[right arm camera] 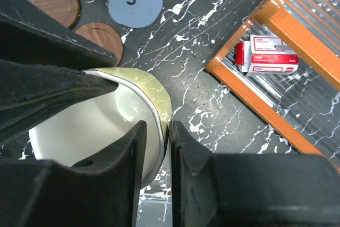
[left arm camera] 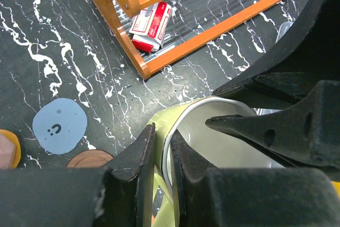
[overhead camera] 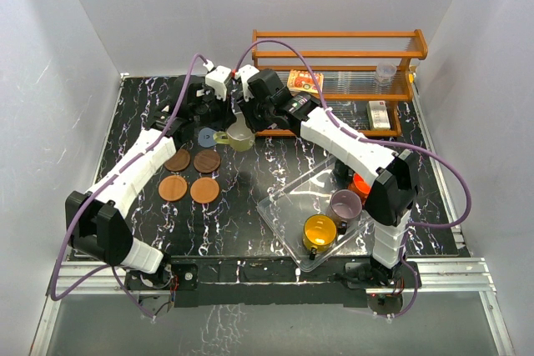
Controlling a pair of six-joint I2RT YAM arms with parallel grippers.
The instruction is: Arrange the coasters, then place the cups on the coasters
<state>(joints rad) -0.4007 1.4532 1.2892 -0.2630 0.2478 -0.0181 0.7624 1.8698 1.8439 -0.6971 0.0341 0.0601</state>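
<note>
A pale olive-cream cup [overhead camera: 238, 139] with a white inside [left arm camera: 218, 136] is held just right of the blue-grey coaster [overhead camera: 207, 134]. My left gripper [left arm camera: 163, 131] is shut on its rim, one finger inside and one outside. On the opposite side my right gripper [right arm camera: 158, 126] straddles the wall of the cup [right arm camera: 95, 115], jaws slightly apart with a thin gap showing. Two dark brown coasters [overhead camera: 177, 160] [overhead camera: 207, 161] and two orange-brown ones [overhead camera: 173, 188] [overhead camera: 204, 190] lie in a square below. A yellow cup [overhead camera: 319, 231], a mauve cup [overhead camera: 345, 203] and an orange-red cup [overhead camera: 360, 181] sit in the clear tray [overhead camera: 279, 206].
An orange wooden rack [overhead camera: 334, 64] stands at the back right, with a red and white box [left arm camera: 151, 25] on its lower shelf close to the cup. The right arm crosses over the tray's far corner. White walls close in the black marble table on three sides.
</note>
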